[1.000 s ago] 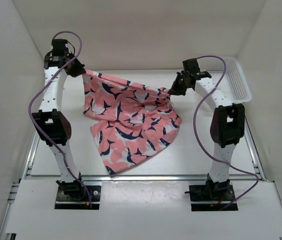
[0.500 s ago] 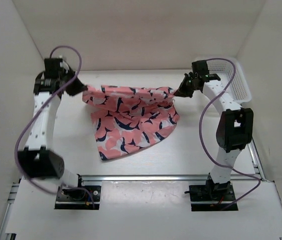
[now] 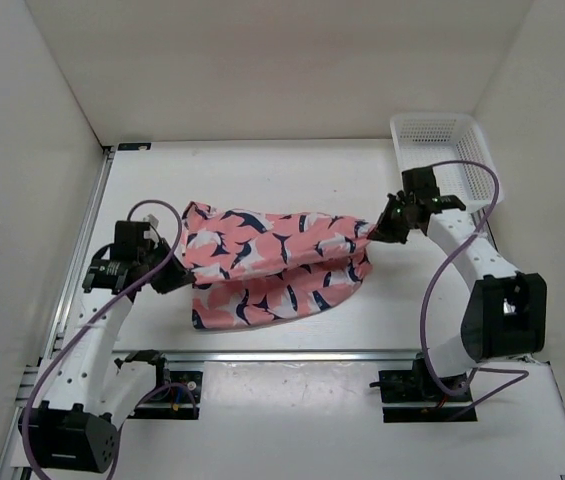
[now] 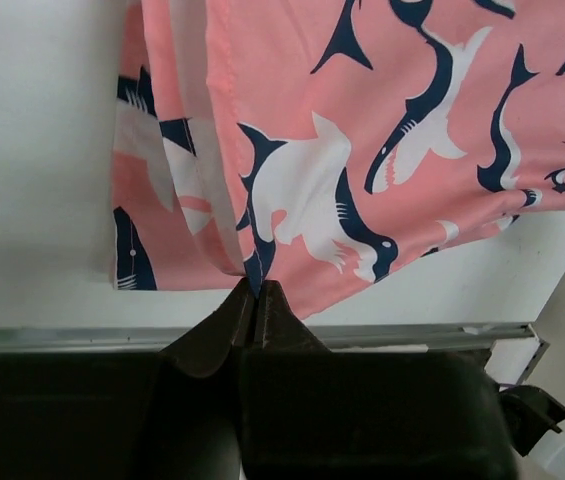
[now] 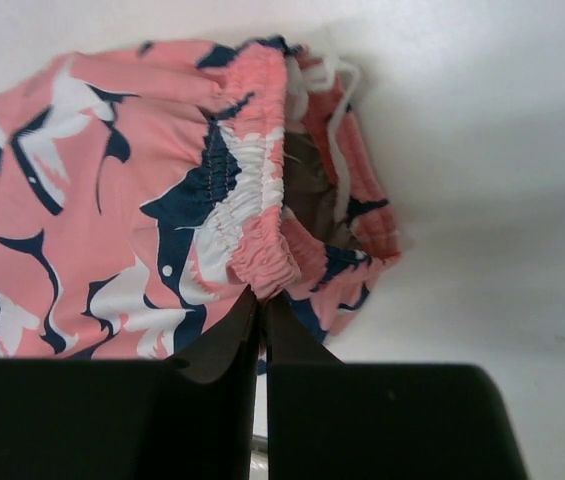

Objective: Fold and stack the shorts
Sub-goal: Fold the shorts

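Shorts: the shark-print shorts are strung out between both hands over the middle of the surface, with the lower fold draped down toward the near side.
Left hand: the left hand is pinched tight on the shorts' left edge. Up close, the fingertips meet on a thin fold of hem.
Right hand: the right hand is clamped on the gathered waistband at the right end, jaws pressed together on the elastic.
Hidden: layers pile up under the top fold, so the leg openings can't be sorted out from above. Both wrist views crop the cloth, and the inside of the waist is just a dark pocket.
Hard to tell: whether the stretched upper edge touches the surface or hangs just off it.
Edges: the bottom fold lies near the metal rail along the near side, apart from it.
Open room: bare surface runs behind the shorts to the back wall. The white mesh basket sits in the far right corner, just beyond the right hand and apart from the cloth.
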{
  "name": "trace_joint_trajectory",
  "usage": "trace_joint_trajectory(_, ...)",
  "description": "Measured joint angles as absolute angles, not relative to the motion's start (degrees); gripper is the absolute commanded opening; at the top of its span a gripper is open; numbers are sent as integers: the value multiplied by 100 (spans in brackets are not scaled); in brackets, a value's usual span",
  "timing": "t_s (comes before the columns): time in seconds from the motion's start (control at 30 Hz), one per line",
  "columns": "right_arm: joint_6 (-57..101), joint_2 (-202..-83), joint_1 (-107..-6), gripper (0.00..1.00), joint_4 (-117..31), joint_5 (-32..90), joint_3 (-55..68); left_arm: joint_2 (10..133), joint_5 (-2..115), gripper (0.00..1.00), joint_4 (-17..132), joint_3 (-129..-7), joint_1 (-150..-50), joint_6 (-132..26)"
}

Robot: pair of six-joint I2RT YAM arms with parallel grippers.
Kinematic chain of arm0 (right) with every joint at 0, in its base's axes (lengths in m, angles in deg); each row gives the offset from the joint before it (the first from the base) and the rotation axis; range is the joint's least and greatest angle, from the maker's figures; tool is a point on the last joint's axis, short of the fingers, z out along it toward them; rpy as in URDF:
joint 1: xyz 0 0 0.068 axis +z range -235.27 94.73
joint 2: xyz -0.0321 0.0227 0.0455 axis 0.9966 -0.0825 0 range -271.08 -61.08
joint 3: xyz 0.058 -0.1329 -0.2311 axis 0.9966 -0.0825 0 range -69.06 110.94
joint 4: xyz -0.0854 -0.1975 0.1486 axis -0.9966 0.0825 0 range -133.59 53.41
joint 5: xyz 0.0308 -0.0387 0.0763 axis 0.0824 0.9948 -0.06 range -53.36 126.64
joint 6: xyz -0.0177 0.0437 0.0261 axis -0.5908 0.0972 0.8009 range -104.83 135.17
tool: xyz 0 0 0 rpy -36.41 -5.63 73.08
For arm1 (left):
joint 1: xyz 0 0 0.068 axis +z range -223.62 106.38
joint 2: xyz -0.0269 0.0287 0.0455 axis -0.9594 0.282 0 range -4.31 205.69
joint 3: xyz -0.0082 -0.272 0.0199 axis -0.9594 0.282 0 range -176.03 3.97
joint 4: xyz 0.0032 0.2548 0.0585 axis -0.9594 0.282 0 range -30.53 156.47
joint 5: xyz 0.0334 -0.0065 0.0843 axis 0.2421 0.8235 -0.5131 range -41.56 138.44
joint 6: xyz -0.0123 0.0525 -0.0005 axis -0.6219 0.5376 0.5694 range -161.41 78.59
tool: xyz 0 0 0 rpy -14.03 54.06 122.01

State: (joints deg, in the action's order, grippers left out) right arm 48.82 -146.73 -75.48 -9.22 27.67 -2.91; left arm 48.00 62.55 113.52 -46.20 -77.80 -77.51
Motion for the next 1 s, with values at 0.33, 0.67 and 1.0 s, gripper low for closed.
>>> trace_joint_trajectory(0.33,4922,-13320,-7542,80,-939,3003,-2455,4061,6458,96,11631,-3676,-7879,-8173)
trace_joint_trajectory(0.67,5131,-13167,-7540,51,-1219,2916,-2586,5314,6194,89,11638,-3560,-8034,-8667)
trace_joint_trajectory(1.0,5271,-13311,-7540,27,-1426,2854,-2567,6409,5689,45,11279,-3385,-8397,-9191)
